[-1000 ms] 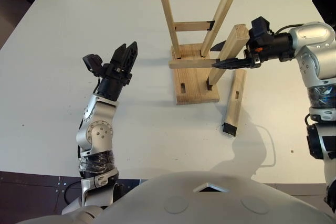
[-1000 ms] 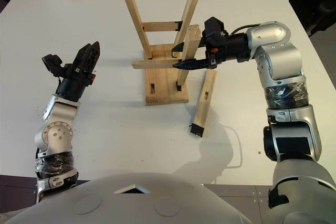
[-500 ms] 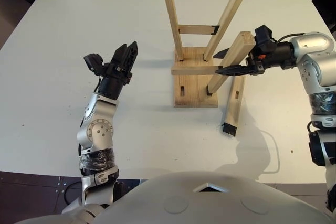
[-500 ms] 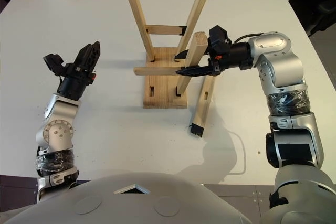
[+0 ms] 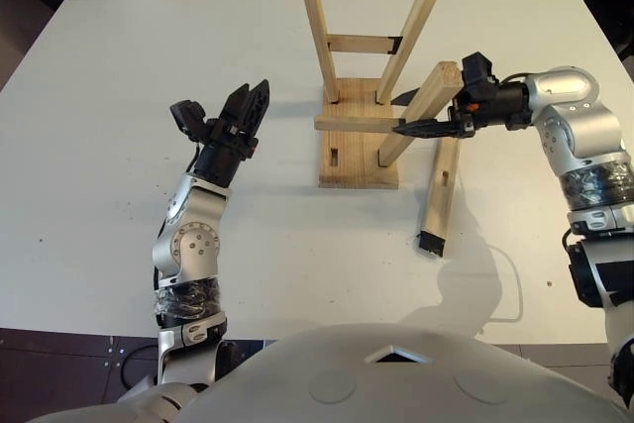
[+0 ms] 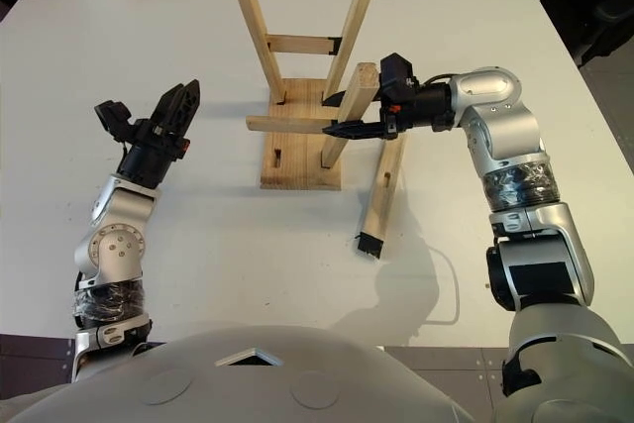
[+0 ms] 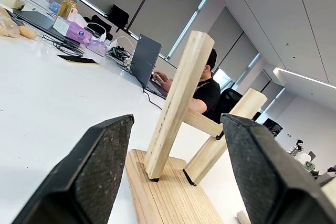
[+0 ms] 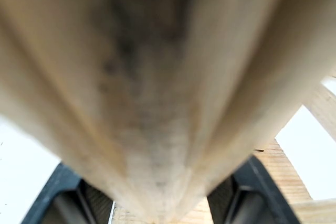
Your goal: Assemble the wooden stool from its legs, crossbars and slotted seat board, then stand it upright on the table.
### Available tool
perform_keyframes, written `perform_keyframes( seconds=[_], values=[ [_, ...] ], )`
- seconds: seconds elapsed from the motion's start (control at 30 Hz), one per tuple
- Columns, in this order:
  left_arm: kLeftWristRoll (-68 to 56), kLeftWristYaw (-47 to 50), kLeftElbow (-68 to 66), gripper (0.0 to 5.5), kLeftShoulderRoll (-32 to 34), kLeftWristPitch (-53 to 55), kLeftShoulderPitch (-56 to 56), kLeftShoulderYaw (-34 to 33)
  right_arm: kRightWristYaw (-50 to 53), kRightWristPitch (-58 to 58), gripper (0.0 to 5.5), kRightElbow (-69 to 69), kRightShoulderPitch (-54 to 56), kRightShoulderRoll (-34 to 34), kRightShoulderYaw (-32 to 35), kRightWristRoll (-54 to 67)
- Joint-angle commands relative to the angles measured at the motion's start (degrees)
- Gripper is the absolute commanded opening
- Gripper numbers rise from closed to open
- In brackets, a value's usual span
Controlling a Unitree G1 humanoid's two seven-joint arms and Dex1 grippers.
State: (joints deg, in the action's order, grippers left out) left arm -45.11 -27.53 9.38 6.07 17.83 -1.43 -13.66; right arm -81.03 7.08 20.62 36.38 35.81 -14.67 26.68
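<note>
Your right claw [image 5: 418,114] was clamped on the tilted leg [image 5: 439,83], whose lower end met the seat board [image 5: 357,163] lying flat on the table [image 5: 99,96]. Two upright legs [image 5: 317,27] stood at its far end. Your left claw [image 5: 252,94] hung wide open, well left of the board. A loose leg [image 5: 439,190] lay just right of it.

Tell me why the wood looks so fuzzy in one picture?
Right wrist view: the wooden leg sits right against the camera, between the right gripper's fingers, so it is out of focus. Left wrist view: the left gripper's fingers are dark and soft up close, while the stool legs beyond look crisp.
</note>
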Motion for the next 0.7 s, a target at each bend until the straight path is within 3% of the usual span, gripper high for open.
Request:
perform_keyframes(
  seconds=[0.03,0.17,0.23,0.47,0.57,0.7],
  values=[
    [1.81,0.07,-1.21,3.08,-0.61,-0.75,-1.4,1.51,2.45,2.07,2.01,11.62,-1.46,-1.69,-12.4,-17.14],
    [1.76,-0.11,-1.39,3.08,-0.58,-0.86,-1.27,1.4,4.99,-1.82,2.01,13.51,-0.79,-2.58,-9.67,-14.71],
    [1.08,-0.16,-1.01,3.08,-0.33,-0.26,-0.44,1.18,5.77,-2.32,2.41,10.58,-1.81,-1.55,-5.82,-10.67],
    [1.02,0.58,-2.43,3.08,2.27,-0.82,2.87,-3.07,11.74,6.23,3.3,-14.63,-18.26,5.27,4.26,-6.22],
    [1.03,1.01,-2.48,3.08,2.44,-0.9,3.7,-4.17,16.78,8.61,3.3,-25.72,-28.93,7.08,5.43,-7.6],
    [1.59,1.85,-3.13,3.08,0.95,-1.51,3.74,-3.83,23.45,7.64,3.3,-34.99,-37.11,6.33,1.34,-15.05]
  ],
)
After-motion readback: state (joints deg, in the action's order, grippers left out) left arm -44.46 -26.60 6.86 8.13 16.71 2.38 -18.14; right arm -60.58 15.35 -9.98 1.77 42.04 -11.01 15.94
